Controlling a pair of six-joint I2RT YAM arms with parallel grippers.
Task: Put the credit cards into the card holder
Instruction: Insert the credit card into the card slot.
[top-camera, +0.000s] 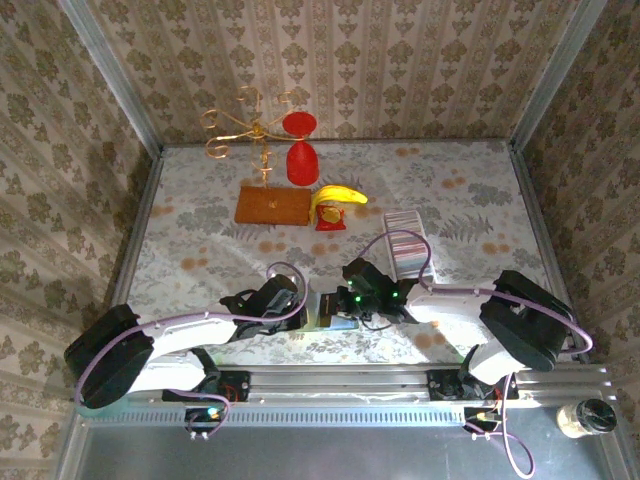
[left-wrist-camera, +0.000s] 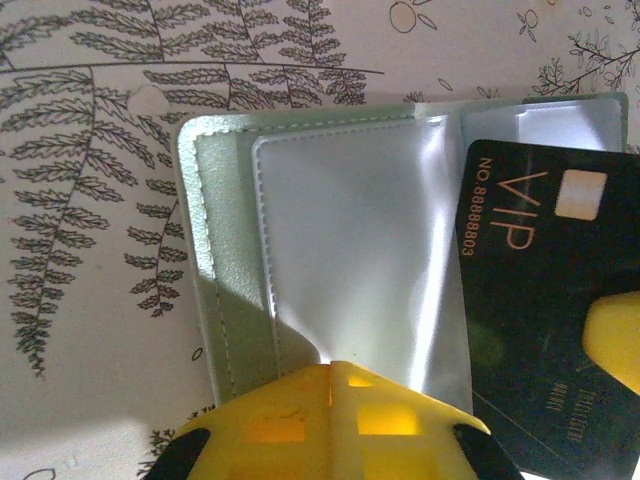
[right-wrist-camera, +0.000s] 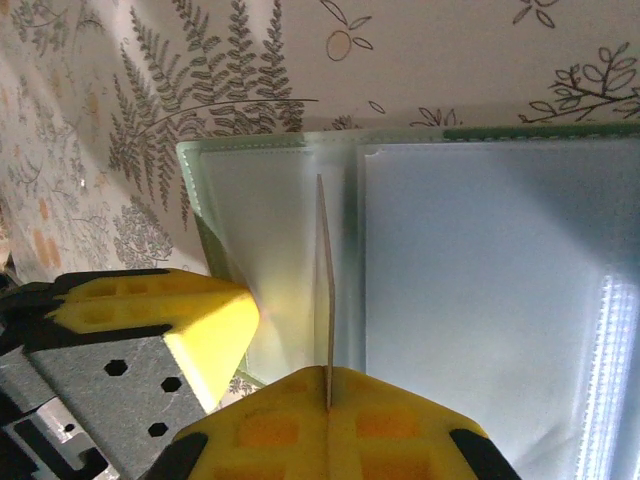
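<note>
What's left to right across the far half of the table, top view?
Gold wire stand → red goblet → banana → row of credit cards.

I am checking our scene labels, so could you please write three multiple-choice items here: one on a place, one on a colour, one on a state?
1. Where is the row of credit cards relative to the card holder? A inside it; B beyond it, to the right; C nearer the arm bases.
2. What colour is the held card? A black; B red; C white.
3. How is the card holder? A folded shut; B standing on edge; C lying open.
Answers: B, the top view shows the row past the right gripper; A, its face is black with gold VIP lettering; C, its inner panels show.
</note>
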